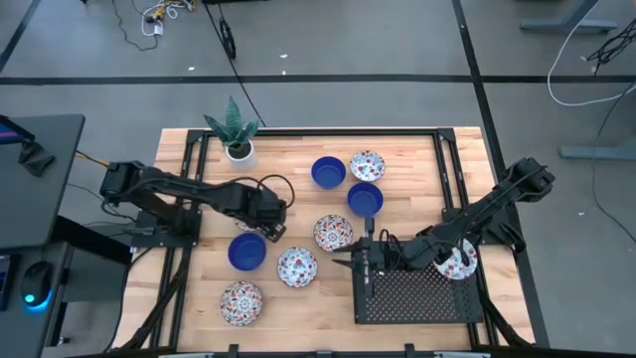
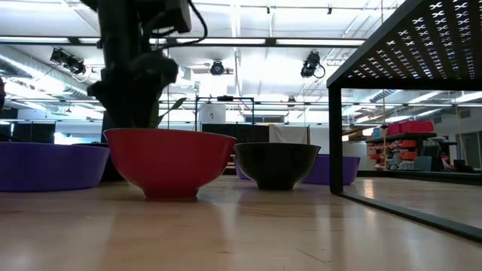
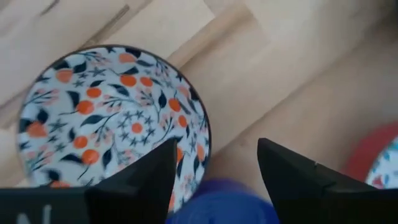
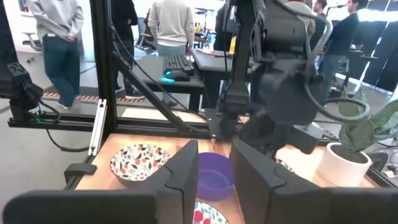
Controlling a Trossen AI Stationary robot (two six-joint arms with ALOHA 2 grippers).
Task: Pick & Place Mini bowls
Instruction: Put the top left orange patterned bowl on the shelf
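Several mini bowls sit on the wooden table: cobalt blue ones (image 1: 328, 172), (image 1: 365, 199), (image 1: 246, 251) and floral ones (image 1: 367, 165), (image 1: 333, 233), (image 1: 297, 267), (image 1: 241, 301). Another floral bowl (image 1: 457, 261) lies at the black rack's right far corner, partly under the right arm. My left gripper (image 1: 268, 225) hangs open just beyond the near blue bowl; in its wrist view (image 3: 214, 171) a floral bowl (image 3: 112, 118) lies ahead and a blue rim (image 3: 217, 199) shows between the fingers. My right gripper (image 1: 370, 261) hovers at the rack's left far corner, narrowly open (image 4: 214, 168), holding nothing.
A black perforated rack (image 1: 412, 293) stands at the table's near right, its top seen raised on legs (image 2: 407, 45). A white plant pot (image 1: 238, 149) stands at the far left. People and desks show beyond the table (image 4: 168, 25). Bare wood lies along the near edge (image 2: 241, 233).
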